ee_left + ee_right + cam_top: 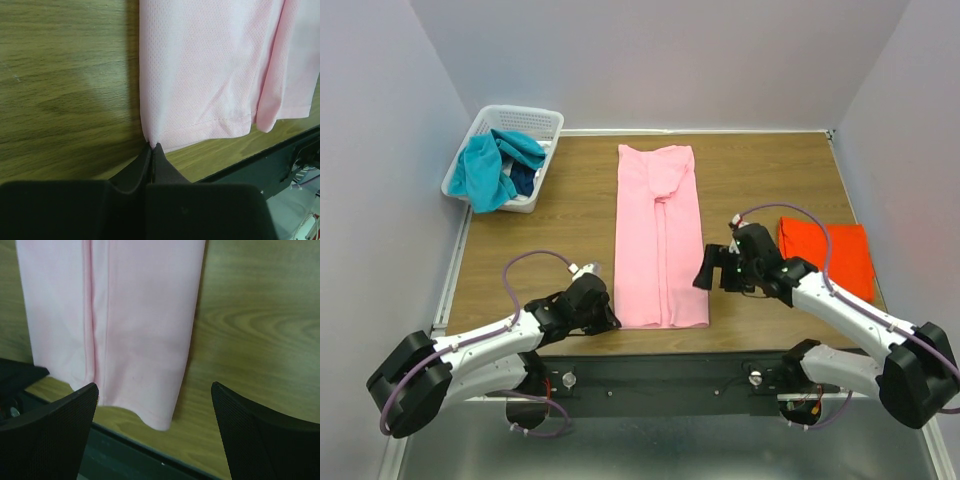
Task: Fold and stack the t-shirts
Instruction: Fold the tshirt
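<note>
While the pink t-shirt (660, 240) lies as a long folded strip mid-frame on the table (550, 250), the crosswise fold looks about to begin.
Left claw (152, 146) is pinched shut on the strip's lower-left hem corner. Right claw (155, 390) hangs wide apart over the lower-right corner, gripping nothing. Next it likely must drop and pinch there, so both can carry the hem upward.

You've got bright, even light; top view sharp. Wrist views dimmer: fingers (50, 440) soft at frame bottom, dark shadow left of the pink t-shirt (200, 70) edge.
</note>
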`<state>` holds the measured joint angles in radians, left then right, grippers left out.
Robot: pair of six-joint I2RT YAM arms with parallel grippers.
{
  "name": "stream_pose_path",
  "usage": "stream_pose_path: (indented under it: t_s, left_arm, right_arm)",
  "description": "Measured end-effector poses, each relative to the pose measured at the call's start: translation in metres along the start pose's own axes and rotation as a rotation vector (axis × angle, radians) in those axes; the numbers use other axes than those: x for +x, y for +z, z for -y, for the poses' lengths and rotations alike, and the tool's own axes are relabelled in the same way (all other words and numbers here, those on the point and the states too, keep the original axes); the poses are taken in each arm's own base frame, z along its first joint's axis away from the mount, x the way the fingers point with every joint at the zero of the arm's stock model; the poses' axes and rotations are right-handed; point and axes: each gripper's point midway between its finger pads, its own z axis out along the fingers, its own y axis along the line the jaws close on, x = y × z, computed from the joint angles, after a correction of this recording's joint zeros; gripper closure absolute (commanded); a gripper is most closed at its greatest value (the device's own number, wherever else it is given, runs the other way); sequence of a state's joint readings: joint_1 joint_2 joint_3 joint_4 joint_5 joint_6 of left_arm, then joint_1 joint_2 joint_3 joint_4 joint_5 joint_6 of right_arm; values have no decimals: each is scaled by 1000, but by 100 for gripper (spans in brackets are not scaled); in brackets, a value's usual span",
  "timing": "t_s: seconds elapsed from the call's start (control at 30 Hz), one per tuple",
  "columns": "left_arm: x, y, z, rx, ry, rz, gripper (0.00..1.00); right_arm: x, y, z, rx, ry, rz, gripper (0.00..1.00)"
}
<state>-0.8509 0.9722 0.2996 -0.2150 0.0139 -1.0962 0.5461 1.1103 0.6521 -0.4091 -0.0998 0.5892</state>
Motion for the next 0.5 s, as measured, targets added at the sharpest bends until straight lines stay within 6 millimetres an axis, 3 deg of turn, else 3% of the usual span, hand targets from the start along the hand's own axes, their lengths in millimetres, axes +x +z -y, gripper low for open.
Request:
stream_pose_path:
  t_s: [0.17, 0.3, 0.5]
  left_arm:
    - [0, 0, 1, 3, -1, 1, 100]
    - [-1, -1, 1, 5, -1, 3, 100]
    - [-1, -1, 2, 9, -1, 5, 100]
  right_arm:
    - [55, -1, 17, 42, 38, -129, 5]
    - [86, 1, 22, 41, 75, -208, 11]
    - [98, 4, 7, -18, 104, -246, 23]
